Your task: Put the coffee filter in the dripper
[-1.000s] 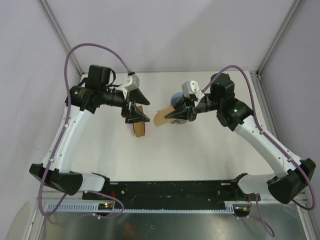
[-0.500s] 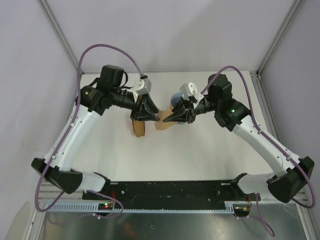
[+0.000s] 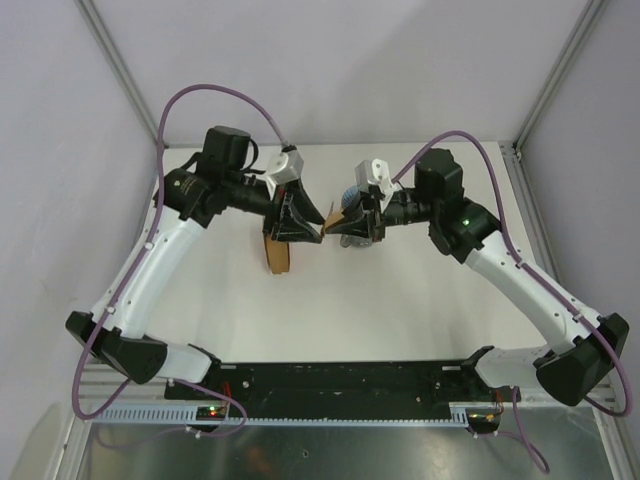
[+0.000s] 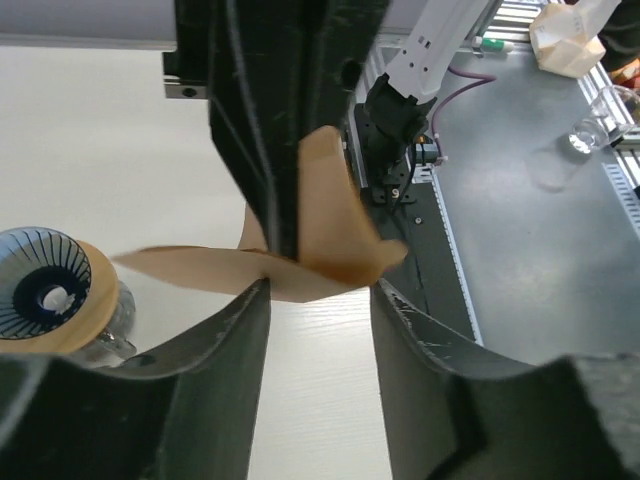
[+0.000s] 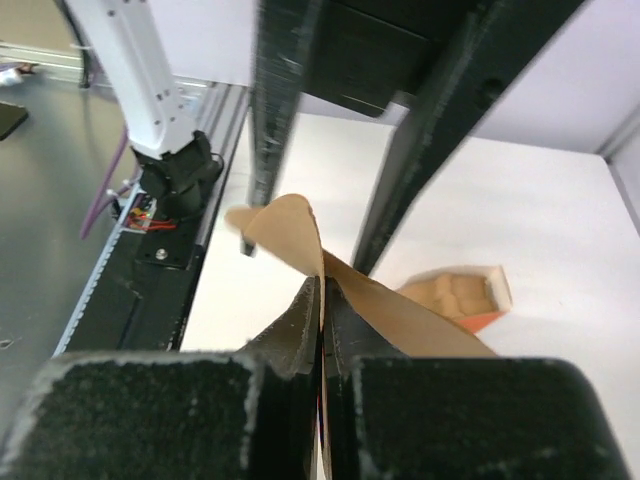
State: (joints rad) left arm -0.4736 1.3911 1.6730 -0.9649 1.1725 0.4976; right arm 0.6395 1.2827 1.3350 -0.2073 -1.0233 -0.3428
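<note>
Left wrist view: closest to the lens, my left gripper (image 4: 318, 292) has its jaws part-way apart. The lower fold of the coffee filter (image 4: 335, 250) lies between the tips, and I cannot tell whether they press on the paper. Just beyond, the right gripper (image 5: 322, 290) comes in from the opposite side, clamped flat on the same sheet, so the filter hangs in the air between both arms. It sits just beside the dripper (image 4: 38, 292), raised above it on the side facing the left arm. One corner reaches toward the wooden collar (image 4: 88, 312) but stays apart from it. No paper is in the dripper. Farther out on that same side stands the stack of spare filters (image 3: 277, 255).

I judge this to be the spreading or hand-over step, before seating. Next, one gripper must give way. The other then carries the filter over the dripper's mouth, point down, and lowers it gently, since thin paper crumples.
</note>
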